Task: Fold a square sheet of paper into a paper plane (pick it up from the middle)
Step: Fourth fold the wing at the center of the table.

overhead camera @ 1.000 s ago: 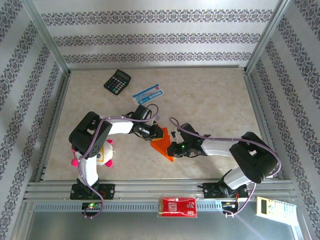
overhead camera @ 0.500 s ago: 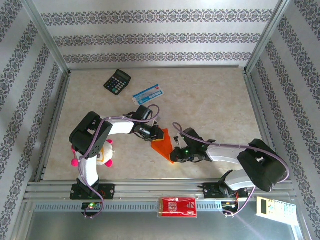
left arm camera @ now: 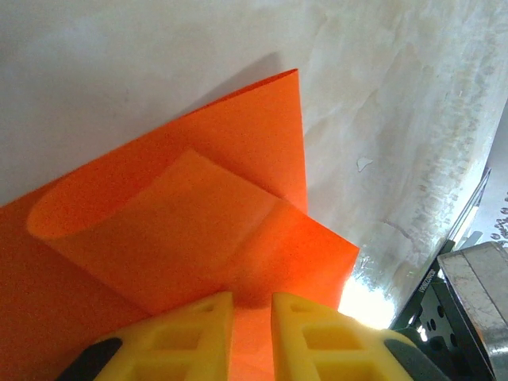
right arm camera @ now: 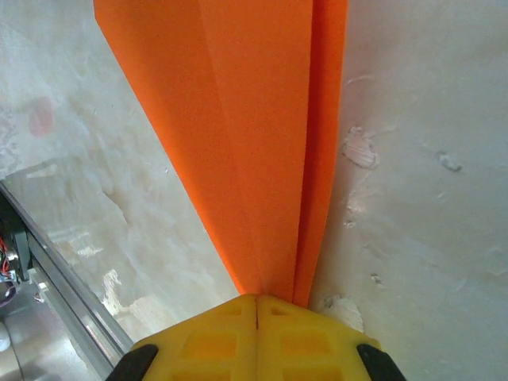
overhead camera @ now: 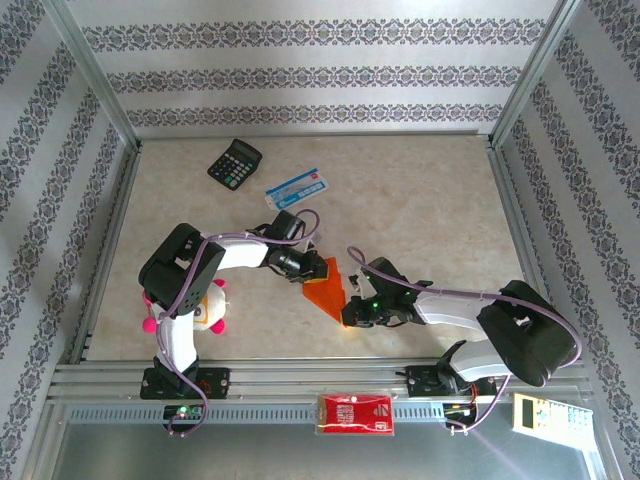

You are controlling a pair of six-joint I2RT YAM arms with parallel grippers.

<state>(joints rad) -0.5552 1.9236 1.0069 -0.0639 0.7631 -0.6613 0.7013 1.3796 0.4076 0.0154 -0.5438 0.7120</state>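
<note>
The square sheet of paper (overhead camera: pixel 324 291), bright orange, lies mid-table folded into a long pointed shape with a centre crease, like a paper plane. My left gripper (overhead camera: pixel 307 272) is at its far left end. In the left wrist view its yellow fingers (left arm camera: pixel 198 325) stand a narrow gap apart with the paper (left arm camera: pixel 198 206) lying under them (left arm camera: pixel 252 305), and a flap curls up ahead. My right gripper (overhead camera: pixel 348 309) is at the near pointed end. Its fingertips (right arm camera: pixel 257 300) are tight together, resting on the tip of the paper (right arm camera: pixel 254 135).
A black calculator (overhead camera: pixel 234 161) and a blue-and-white packet (overhead camera: pixel 297 187) lie at the back left. A white toy with pink knobs (overhead camera: pixel 207 309) sits beside the left arm. A red packet (overhead camera: pixel 355 413) rests on the front rail, and metal frame rails border the table.
My right gripper has slid a little nearer along the paper towards its point, and its elbow has swung out to the near right. The left gripper has stayed put.
</note>
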